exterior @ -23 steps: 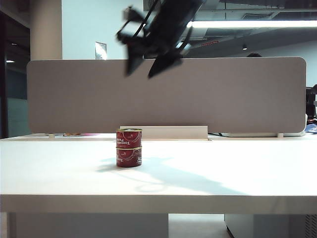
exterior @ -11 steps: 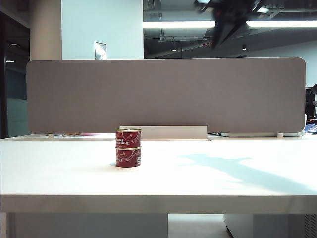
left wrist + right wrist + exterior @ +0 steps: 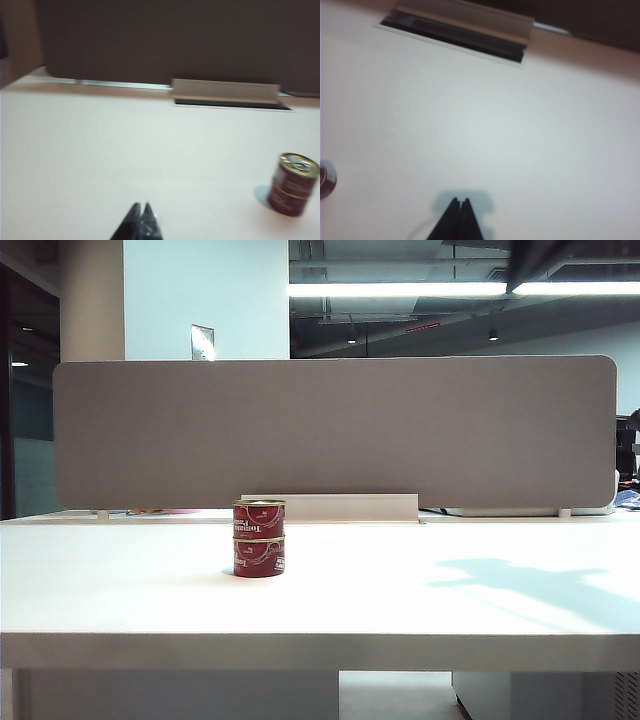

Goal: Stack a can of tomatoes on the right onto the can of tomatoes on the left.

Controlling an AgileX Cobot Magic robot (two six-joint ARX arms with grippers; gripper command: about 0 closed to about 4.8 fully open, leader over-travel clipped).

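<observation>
Two red tomato cans stand stacked on the white table (image 3: 400, 590): the upper can (image 3: 259, 518) sits squarely on the lower can (image 3: 259, 556). The left wrist view shows the stack (image 3: 292, 185) off to one side, far from my left gripper (image 3: 141, 206), which is shut and empty above bare table. My right gripper (image 3: 459, 201) is also shut and empty, high over the table, with only the rim of a can (image 3: 326, 179) at the picture's edge. In the exterior view just a dark part of the right arm (image 3: 545, 260) shows at the top right.
A grey partition (image 3: 335, 430) runs along the back of the table. In front of it, behind the cans, a raised cable-slot lid (image 3: 330, 507) stands up from the tabletop, also seen as the lid (image 3: 225, 90) and the lid (image 3: 465, 30) in the wrist views.
The right arm rose from above the stacked cans and swung up to the right, almost out of the exterior view. Its open jaws have shut. The stack has not moved.
</observation>
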